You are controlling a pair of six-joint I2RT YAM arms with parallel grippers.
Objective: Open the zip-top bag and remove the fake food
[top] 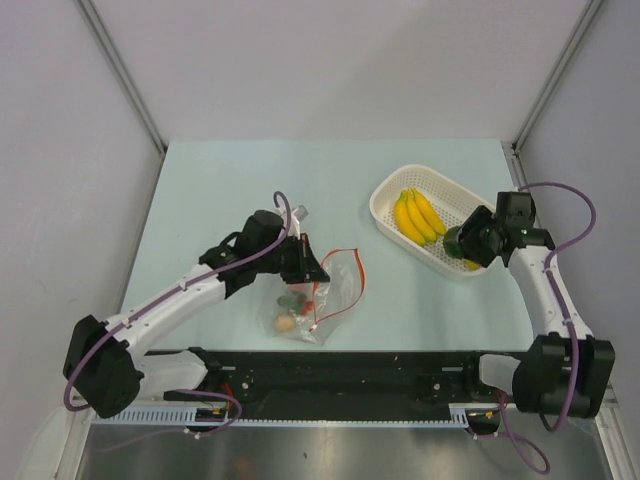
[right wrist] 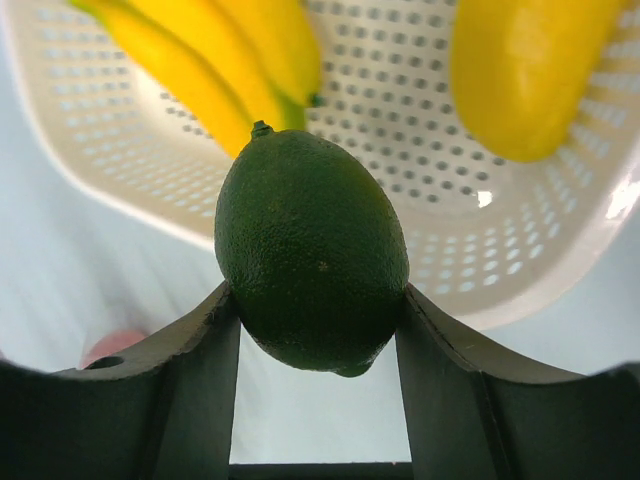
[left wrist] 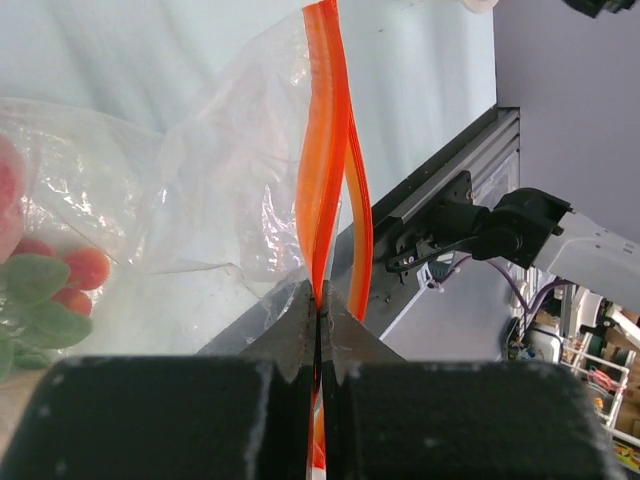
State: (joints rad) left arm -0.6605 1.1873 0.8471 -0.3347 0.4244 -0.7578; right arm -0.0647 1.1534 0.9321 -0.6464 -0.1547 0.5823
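The zip-top bag [top: 328, 293] lies crumpled on the table [top: 230, 190], a little toward 6 o'clock of its middle. Its red zip strip [left wrist: 325, 150] is parted into two bands that loop off to 2 o'clock. The left gripper [left wrist: 318, 310] is clenched tight where the two bands of that strip meet at the bag's 10 o'clock corner. Inside the bag there are red pieces [left wrist: 85, 265], a green leafy piece [left wrist: 35, 290] and a tan egg-like piece [top: 285, 322]. Well apart, at 2 o'clock of the bag, the white perforated basket [top: 385, 200] holds a banana bunch [top: 418, 215] and a yellow fruit [right wrist: 530, 70]. The right gripper [right wrist: 318, 320] grasps a dark green fruit [right wrist: 310, 250] between its fingers at the basket's 5 o'clock rim. Pale tabletop runs between bag and basket and stretches wide toward 10 and 12 o'clock. At 6 o'clock the black rail [top: 380, 365] along the near edge sits just beside the bag.
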